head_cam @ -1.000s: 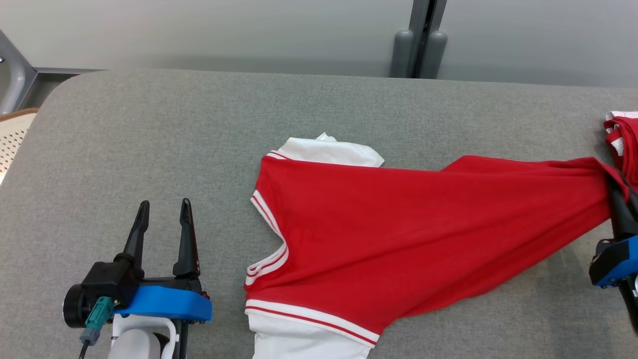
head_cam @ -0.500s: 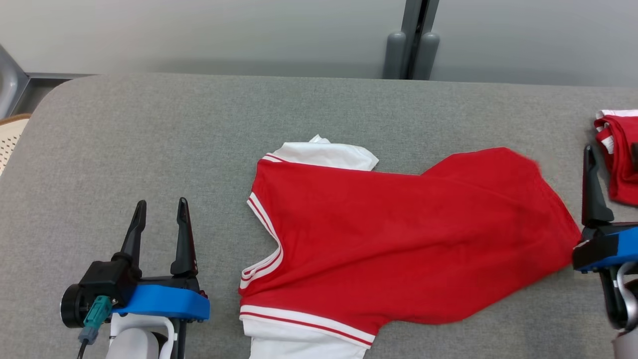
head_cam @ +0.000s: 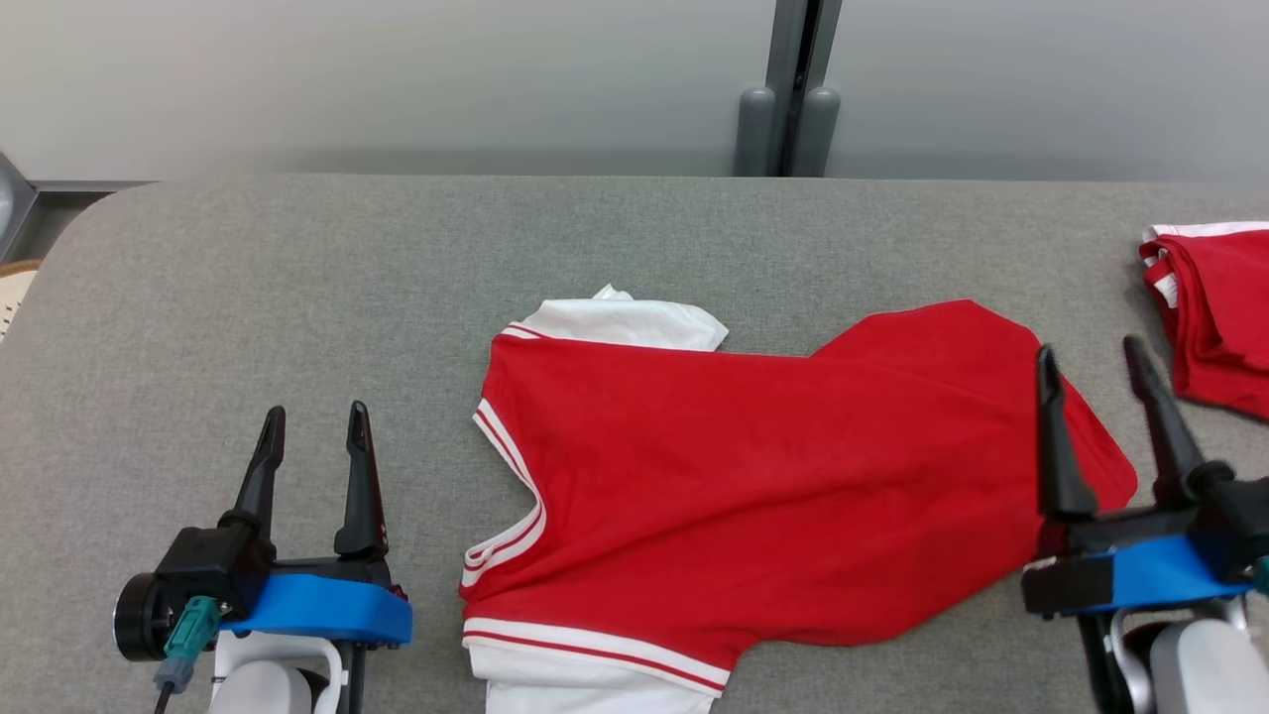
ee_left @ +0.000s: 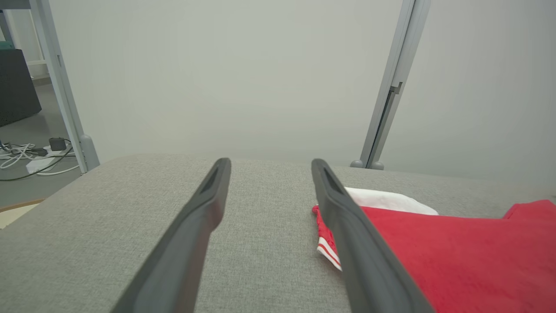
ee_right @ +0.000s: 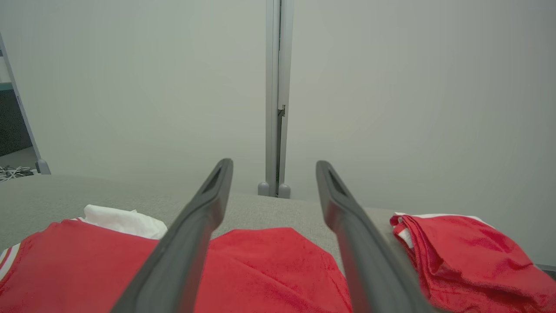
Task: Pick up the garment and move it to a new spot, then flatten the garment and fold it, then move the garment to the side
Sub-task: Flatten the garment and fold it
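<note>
The right gripper (head_cam: 1088, 347) is spread open and holds nothing; its left finger hangs over the corner of the red garment (head_cam: 753, 496), its right finger over bare grey table (head_cam: 297, 258). The garment lies spread between the two grippers (a white sleeve (head_cam: 625, 322) pokes out at its far edge). The left gripper (head_cam: 316, 410), parted and empty too, sits just left of the collar. A folded red pile (head_cam: 1219, 307) lies near the right gripper's right side, apart from the garment.
</note>
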Tool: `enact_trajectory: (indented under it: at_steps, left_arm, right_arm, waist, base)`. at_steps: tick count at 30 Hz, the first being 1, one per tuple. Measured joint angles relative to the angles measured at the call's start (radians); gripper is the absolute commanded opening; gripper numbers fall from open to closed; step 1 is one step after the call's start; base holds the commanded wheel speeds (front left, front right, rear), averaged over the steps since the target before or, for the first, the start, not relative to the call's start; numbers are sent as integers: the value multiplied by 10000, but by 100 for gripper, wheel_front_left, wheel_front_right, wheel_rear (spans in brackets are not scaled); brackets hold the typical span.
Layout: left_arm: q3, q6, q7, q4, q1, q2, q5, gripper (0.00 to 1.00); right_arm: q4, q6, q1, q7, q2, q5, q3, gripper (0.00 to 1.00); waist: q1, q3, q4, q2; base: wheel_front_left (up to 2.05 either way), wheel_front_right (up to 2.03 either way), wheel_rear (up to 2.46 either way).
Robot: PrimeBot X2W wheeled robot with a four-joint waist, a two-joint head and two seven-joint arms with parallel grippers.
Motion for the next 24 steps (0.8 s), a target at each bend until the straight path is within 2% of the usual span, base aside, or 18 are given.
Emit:
enact_trajectory:
  at_steps: [5, 12, 16, 24]
  left_arm:
    - [36, -17, 0, 10, 73, 4, 82, 100]
    - [10, -38, -2, 140, 7, 10, 169, 100]
    - [-253, -88, -2, 387, -672, 105, 259, 100]
    - [-761, -117, 456, 1557, -2690, 800, 165, 100]
  right_arm:
    - [113, 0, 576, -13, 265, 84, 238, 100]
    - [221, -2, 551, -27, 326, 102, 247, 100]
    - [219, -2, 486, -29, 339, 61, 272, 100]
    - [245, 0, 281, -38, 364, 10, 460, 100]
  waist:
    - [0, -72, -53, 0]
    - [0, -113, -218, 0]
    - [0, -53, -301, 0]
    - [0, 328, -777, 0]
  base:
    - [0, 0, 0]
    - [0, 0, 0]
    - [0, 0, 0]
    - [0, 0, 0]
